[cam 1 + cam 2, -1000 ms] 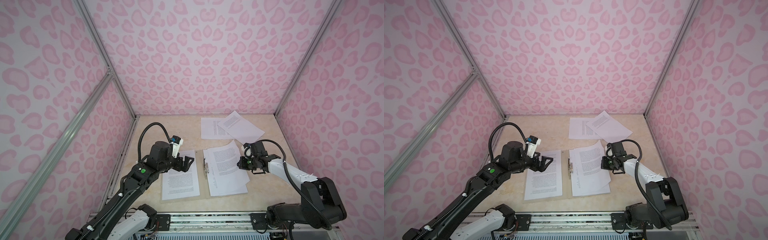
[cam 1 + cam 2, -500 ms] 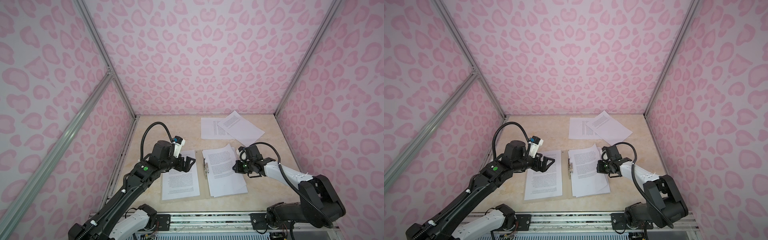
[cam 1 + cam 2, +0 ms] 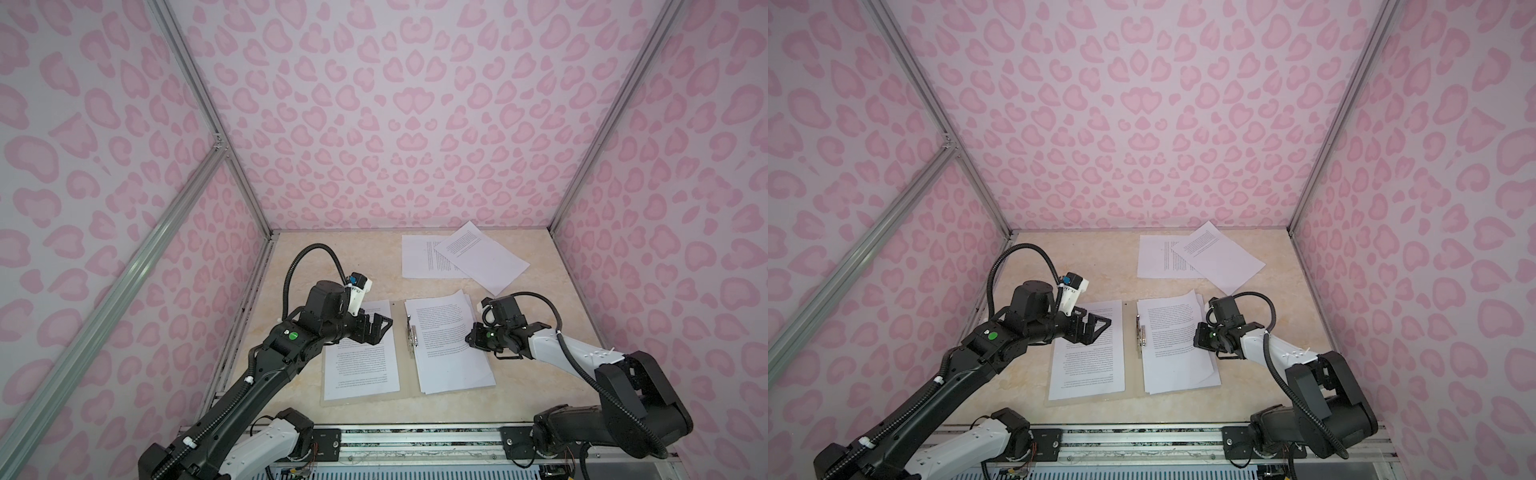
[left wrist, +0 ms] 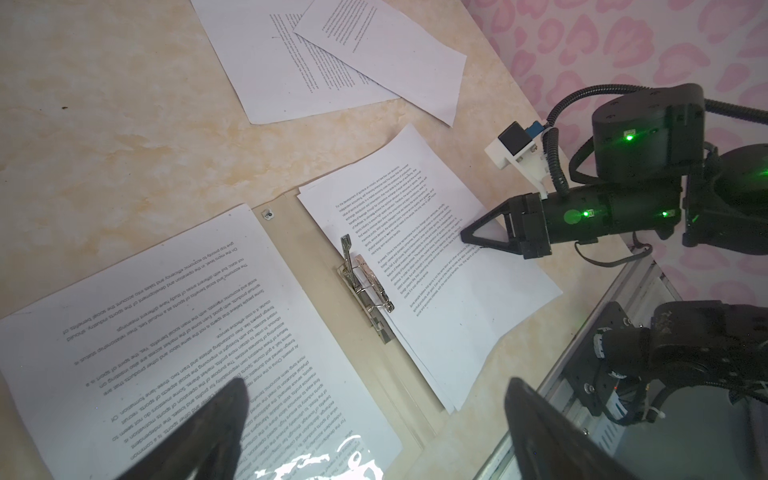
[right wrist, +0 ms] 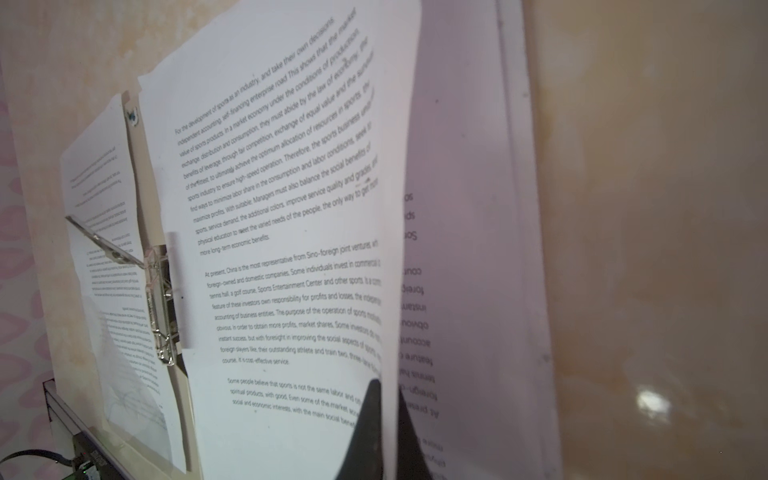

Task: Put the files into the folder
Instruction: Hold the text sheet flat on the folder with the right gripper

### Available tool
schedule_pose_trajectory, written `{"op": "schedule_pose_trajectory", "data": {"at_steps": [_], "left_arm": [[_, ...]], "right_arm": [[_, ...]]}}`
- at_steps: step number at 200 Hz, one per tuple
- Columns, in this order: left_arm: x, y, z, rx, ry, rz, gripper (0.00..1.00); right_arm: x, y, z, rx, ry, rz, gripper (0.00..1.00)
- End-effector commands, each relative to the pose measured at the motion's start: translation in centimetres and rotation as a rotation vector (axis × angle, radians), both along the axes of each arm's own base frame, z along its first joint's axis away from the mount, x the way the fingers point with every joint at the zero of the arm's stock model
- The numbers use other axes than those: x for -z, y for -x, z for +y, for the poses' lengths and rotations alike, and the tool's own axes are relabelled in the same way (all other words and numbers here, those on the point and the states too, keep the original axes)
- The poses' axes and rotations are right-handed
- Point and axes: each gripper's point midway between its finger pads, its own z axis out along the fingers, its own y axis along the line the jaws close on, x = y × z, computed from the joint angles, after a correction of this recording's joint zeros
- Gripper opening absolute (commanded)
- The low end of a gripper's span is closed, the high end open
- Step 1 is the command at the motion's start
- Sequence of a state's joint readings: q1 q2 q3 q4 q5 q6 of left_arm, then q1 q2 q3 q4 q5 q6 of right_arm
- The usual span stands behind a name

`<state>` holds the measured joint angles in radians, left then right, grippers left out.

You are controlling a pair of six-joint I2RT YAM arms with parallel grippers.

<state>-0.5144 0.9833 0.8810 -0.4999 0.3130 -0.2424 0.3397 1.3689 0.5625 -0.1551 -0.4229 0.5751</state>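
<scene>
Right fingers (image 5: 368,419) are pinching shut on the top sheet (image 5: 291,208) at its outer edge | I am holding it on the stack (image 3: 453,365) in the open folder (image 3: 408,374), right of the clip (image 3: 411,336) | my left fingers (image 4: 216,419) are hanging wide apart, empty, above the left-hand sheet (image 3: 361,361) | two loose files (image 3: 428,259) are lying far back on the worktop (image 3: 332,257)

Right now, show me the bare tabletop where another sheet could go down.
Largest free patch: the far-left tabletop, bordered by the left wall, the two loose sheets and the open folder. A narrower strip lies between the folder and the front rail. Crowded: the middle, with left gripper and right gripper over the folder.
</scene>
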Motion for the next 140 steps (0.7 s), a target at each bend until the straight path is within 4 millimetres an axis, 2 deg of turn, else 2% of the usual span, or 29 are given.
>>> {"op": "schedule_pose_trajectory", "data": {"at_steps": [1,140], "left_arm": [[-0.28,-0.01,-0.28,0.006,0.018,0.002,0.97],[-0.09,0.03,-0.47,0.010,0.024,0.015,0.97]], "right_arm": [[-0.42,-0.46,0.41,0.032,-0.038,-0.015,0.00],[0.14,-0.08,1.26,0.005,-0.037,-0.005,0.00]]}}
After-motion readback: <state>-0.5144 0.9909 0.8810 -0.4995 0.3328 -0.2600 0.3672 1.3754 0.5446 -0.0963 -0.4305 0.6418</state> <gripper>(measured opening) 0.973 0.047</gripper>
